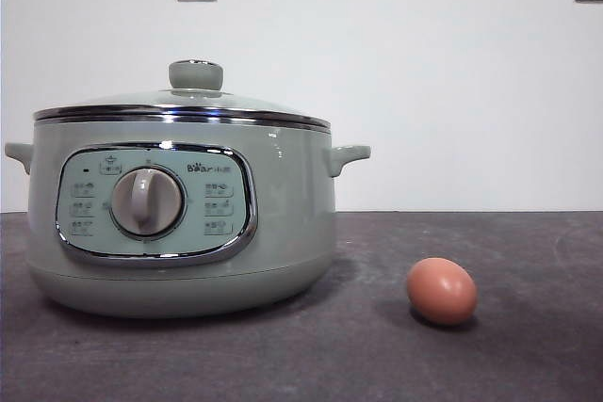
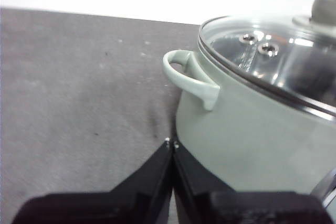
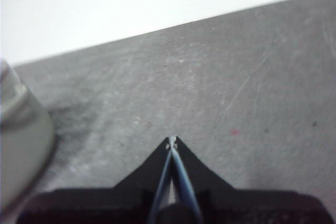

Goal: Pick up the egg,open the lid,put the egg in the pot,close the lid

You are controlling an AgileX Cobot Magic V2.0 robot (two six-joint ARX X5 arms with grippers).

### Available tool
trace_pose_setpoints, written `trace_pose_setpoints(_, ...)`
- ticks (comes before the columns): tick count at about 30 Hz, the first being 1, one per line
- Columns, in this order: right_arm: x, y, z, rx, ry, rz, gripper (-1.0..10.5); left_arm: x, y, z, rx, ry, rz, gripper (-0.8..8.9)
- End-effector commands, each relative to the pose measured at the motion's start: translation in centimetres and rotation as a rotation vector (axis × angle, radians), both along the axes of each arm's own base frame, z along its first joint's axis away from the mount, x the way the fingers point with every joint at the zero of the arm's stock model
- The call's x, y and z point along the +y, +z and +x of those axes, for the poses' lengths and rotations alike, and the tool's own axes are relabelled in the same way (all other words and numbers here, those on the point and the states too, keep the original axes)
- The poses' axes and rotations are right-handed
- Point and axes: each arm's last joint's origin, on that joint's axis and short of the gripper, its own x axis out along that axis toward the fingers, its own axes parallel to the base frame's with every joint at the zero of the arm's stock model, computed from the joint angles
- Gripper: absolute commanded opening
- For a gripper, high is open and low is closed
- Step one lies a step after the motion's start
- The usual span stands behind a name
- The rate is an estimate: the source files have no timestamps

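Lid (image 1: 184, 101) covers pot (image 1: 292, 223); egg (image 1: 441, 290) outside

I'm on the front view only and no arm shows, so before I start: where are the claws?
Observer: The left claw sits low beside the pot, near a side handle.
Operator: Open?
Observer: No, shut and holding nothing.
Operator: The right one?
Observer: The right claw is shut too, over bare table, with the pot's edge off to one side.
Operator: Does either wrist view see the egg?
Observer: Neither does.
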Motion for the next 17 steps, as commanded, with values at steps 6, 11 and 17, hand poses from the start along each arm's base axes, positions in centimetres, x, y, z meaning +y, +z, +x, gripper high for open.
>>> trace_pose_setpoints(6,0.0,-0.1,0.1,0.027,-0.019,0.196,0.0,0.0,-0.5,0.1,0.033,0.022,-0.151,-0.02)
trace_pose_setpoints(11,0.1,0.8,-0.2,0.022,0.004,0.201,-0.1,-0.2,0.0,-0.1,0.041,-0.049,-0.163,-0.06)
trace_pose_setpoints(17,0.1,3.2,-0.3,0.009,0.007,0.229,-0.1,-0.1,2.3,-0.8,0.028,-0.049,-0.164,-0.06)
